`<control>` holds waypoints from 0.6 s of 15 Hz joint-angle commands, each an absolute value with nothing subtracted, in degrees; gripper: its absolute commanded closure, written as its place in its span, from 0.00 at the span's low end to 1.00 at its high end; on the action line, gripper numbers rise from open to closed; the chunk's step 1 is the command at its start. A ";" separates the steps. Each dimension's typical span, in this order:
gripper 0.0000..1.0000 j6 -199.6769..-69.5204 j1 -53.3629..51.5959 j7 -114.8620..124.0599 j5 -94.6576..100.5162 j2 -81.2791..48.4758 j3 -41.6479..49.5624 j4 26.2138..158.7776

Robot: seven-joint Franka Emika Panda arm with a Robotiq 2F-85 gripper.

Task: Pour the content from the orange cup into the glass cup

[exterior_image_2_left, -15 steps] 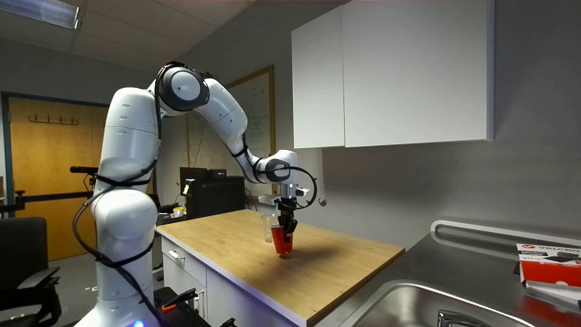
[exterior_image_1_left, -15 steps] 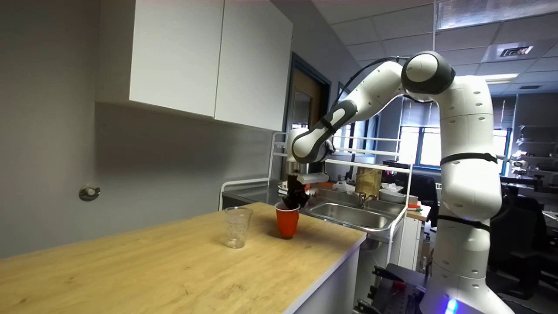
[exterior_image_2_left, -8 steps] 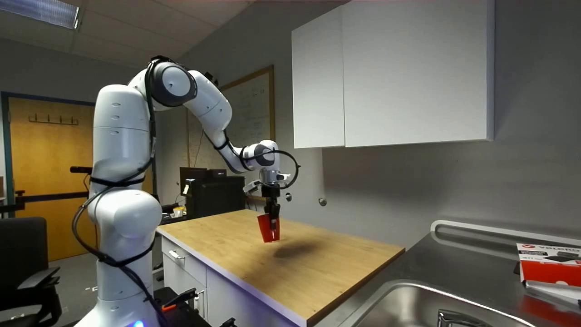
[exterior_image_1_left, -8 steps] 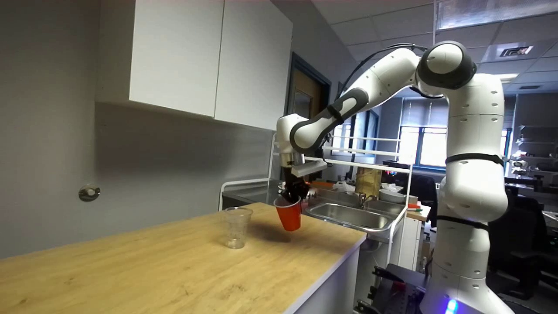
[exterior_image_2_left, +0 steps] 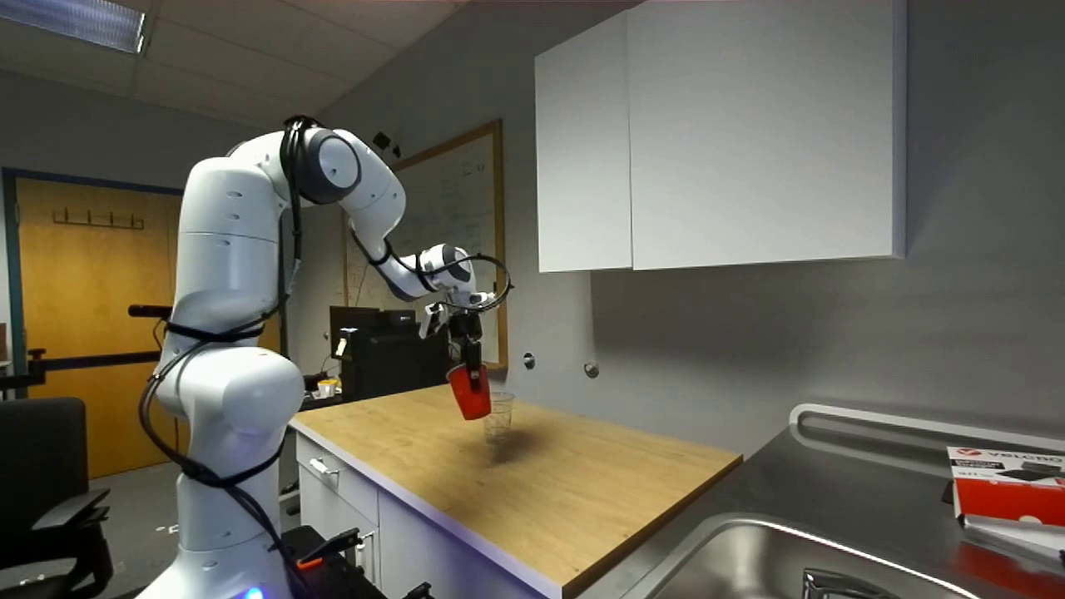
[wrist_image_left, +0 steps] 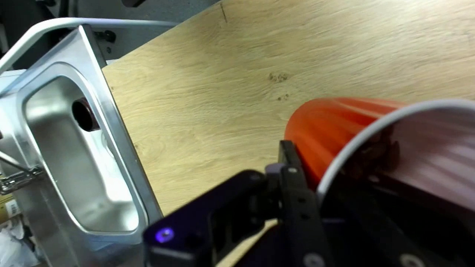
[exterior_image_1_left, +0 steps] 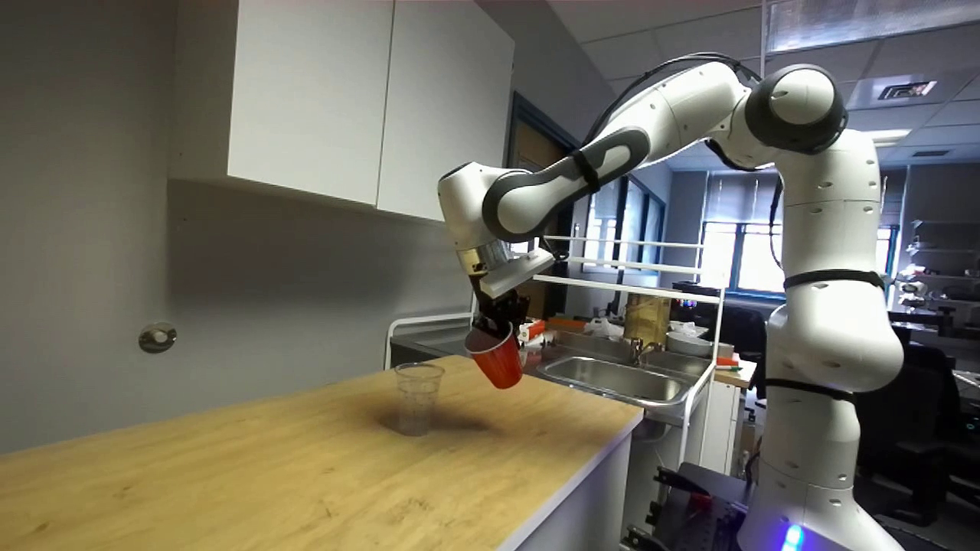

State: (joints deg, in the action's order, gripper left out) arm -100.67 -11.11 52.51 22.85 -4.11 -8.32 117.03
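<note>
My gripper [exterior_image_1_left: 496,324] is shut on the wall of the orange cup [exterior_image_1_left: 501,363], with one finger outside and one inside it. The cup hangs above the table, tilted, its white rim toward the glass cup side in an exterior view. In the wrist view the orange cup [wrist_image_left: 315,135] shows dark brown pieces [wrist_image_left: 378,152] inside. The clear glass cup [exterior_image_1_left: 417,402] stands upright on the table, lower than the orange cup and to its left there. In an exterior view the orange cup [exterior_image_2_left: 470,395] partly overlaps the glass cup [exterior_image_2_left: 500,418]. The glass cup is out of the wrist view.
The wooden tabletop [exterior_image_1_left: 306,459] ends beside a metal sink [exterior_image_1_left: 612,376], also in the wrist view [wrist_image_left: 70,163]. A white wall cabinet [exterior_image_1_left: 444,107] hangs above the table's back. A white rack [exterior_image_1_left: 651,287] stands by the sink. A red-white box [exterior_image_2_left: 1007,495] lies on the dark counter.
My gripper has raised the orange cup and carried it toward the glass cup. The orange cup has gone from near upright to clearly tilted. The glass cup has not moved.
</note>
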 commanded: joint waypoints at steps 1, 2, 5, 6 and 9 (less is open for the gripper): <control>0.97 -92.26 -12.58 56.40 27.81 -12.43 -8.60 105.94; 0.97 -90.18 -13.15 56.98 29.38 -14.71 -8.19 103.19; 0.96 -85.76 -14.38 57.34 32.36 -20.75 -6.92 95.87; 0.97 -84.86 -14.69 57.08 32.55 -22.72 -6.45 93.62; 0.97 -81.92 -16.14 56.85 33.23 -28.04 -5.06 87.51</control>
